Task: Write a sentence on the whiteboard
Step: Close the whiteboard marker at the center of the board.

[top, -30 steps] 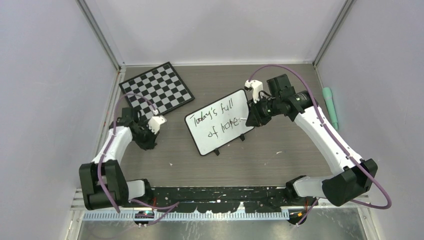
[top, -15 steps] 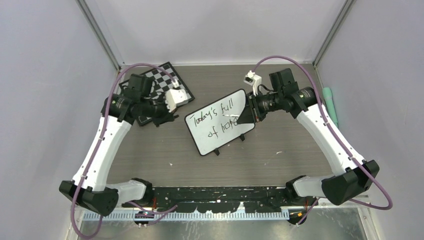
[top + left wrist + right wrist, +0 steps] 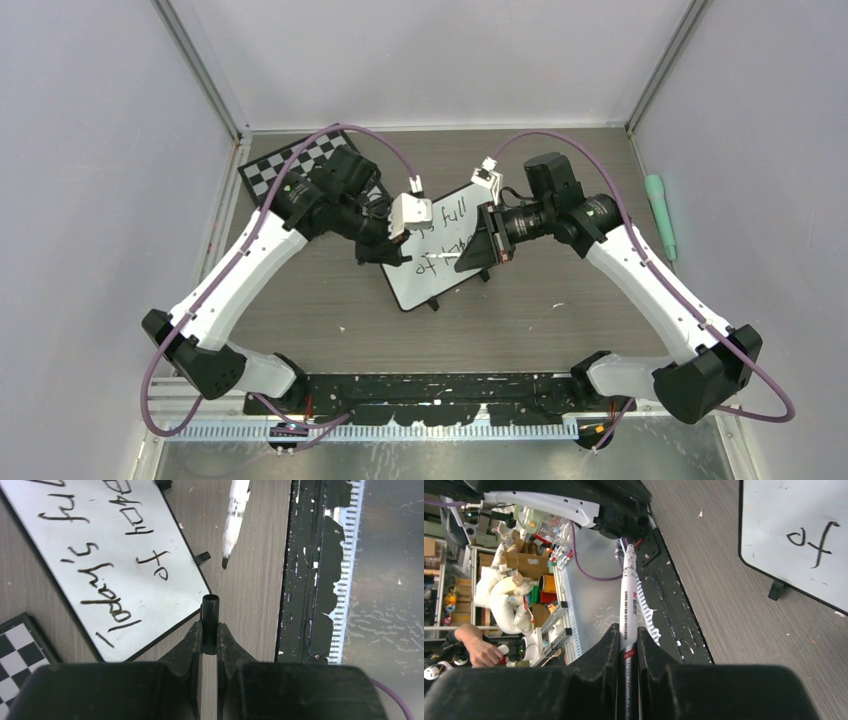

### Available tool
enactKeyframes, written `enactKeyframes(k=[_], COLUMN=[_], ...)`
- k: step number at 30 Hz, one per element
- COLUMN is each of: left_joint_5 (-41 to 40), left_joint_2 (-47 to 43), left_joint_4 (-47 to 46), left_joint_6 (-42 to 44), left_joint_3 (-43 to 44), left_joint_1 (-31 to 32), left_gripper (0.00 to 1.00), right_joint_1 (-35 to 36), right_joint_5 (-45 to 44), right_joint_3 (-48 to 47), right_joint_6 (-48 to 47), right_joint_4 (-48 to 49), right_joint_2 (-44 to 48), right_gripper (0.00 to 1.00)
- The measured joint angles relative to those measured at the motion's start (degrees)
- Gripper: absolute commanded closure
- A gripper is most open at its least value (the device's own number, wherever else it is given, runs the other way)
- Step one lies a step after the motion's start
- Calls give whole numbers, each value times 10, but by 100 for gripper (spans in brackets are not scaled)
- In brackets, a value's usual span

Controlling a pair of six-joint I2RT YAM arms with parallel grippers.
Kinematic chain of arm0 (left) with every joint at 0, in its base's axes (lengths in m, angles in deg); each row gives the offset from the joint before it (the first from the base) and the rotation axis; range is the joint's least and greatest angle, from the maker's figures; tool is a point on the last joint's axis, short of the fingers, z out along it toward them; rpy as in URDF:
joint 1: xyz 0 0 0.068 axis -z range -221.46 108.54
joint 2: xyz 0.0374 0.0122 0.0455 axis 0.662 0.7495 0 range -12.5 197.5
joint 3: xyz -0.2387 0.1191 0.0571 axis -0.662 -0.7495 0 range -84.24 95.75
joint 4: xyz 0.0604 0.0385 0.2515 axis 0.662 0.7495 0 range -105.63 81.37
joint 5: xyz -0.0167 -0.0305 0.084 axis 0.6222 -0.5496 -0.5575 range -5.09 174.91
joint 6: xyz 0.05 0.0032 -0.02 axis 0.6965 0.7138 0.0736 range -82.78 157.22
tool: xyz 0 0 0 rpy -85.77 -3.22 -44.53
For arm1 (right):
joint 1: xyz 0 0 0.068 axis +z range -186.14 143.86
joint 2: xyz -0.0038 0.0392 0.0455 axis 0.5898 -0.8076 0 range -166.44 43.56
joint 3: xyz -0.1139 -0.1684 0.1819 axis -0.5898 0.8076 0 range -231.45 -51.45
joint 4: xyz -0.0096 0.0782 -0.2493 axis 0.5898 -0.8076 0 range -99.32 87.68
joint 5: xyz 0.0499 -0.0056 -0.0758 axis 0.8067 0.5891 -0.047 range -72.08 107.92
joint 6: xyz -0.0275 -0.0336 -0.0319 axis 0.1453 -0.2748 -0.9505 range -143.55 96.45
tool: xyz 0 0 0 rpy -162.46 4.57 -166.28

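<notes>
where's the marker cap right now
In the left wrist view the cap is pinched in the left gripper, just off the corner of the whiteboard, with the tip of the marker close beyond it.

White arms (image 3: 240, 268), black joints (image 3: 208, 366) (purple cables (image 3: 345, 128))

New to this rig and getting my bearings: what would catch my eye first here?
Both arms meet over the whiteboard at mid-table, its black handwriting slanted. The right gripper pinches a white marker; the left gripper holds a small black cap near the board's corner. A chessboard lies far left.
</notes>
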Motion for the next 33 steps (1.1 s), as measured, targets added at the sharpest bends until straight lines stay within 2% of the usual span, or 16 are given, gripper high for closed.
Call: enactKeyframes(k=[6,33], left_joint_5=[1,33], left_joint_2=[13,3], left_joint_4=[2,15], left_joint_6=[3,5], left_joint_3=[2,16], left_joint_1=[23,25], left_gripper=[100,100], right_joint_1=[13,35], right_joint_5=[12,-11], right_joint_3=[0,-22], right_joint_6=[12,-24], right_joint_4=[11,-21], right_joint_2=[0,-14], right_gripper=[100,100])
